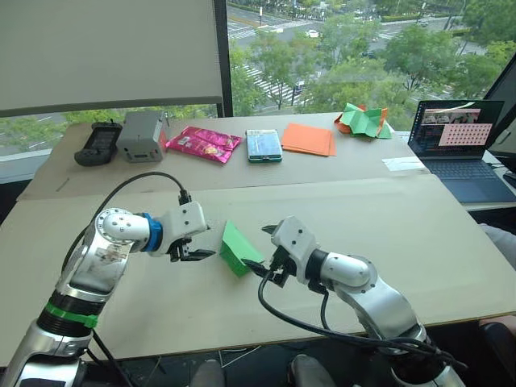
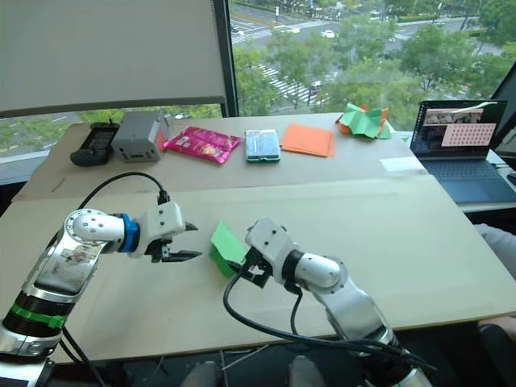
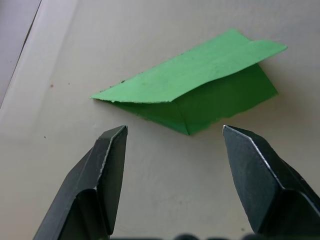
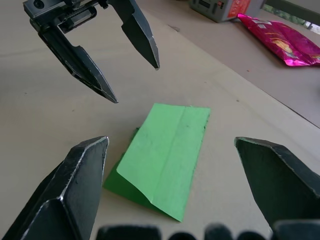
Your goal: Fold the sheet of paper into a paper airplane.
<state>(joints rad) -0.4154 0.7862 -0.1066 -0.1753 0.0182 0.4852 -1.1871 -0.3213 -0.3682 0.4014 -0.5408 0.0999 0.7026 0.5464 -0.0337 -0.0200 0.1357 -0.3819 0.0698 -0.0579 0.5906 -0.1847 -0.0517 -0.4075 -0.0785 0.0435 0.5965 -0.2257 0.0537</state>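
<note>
Right wrist view: folded sheet of paper (image 4: pixel 162 152) lies free near table (image 1: pixel 419 242) middle, between spread left tool (image 4: pixel 120 65) and spread right tool (image 4: pixel 172 172). Mid-fold; next, pinch raised flap and crease.

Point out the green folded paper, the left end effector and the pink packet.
Green paper (image 4: pixel 165 150), right wrist view, on its top flap.
Left end effector (image 1: pixel 200 243), left eye view, midway between its fingertips.
Pink packet (image 1: pixel 203 143), left eye view, on its middle.

Bright green folded paper; orange sheets (image 1: pixel 309 139); pink wrapper (image 1: pixel 203 143); beige table (image 1: pixel 419 234)
</note>
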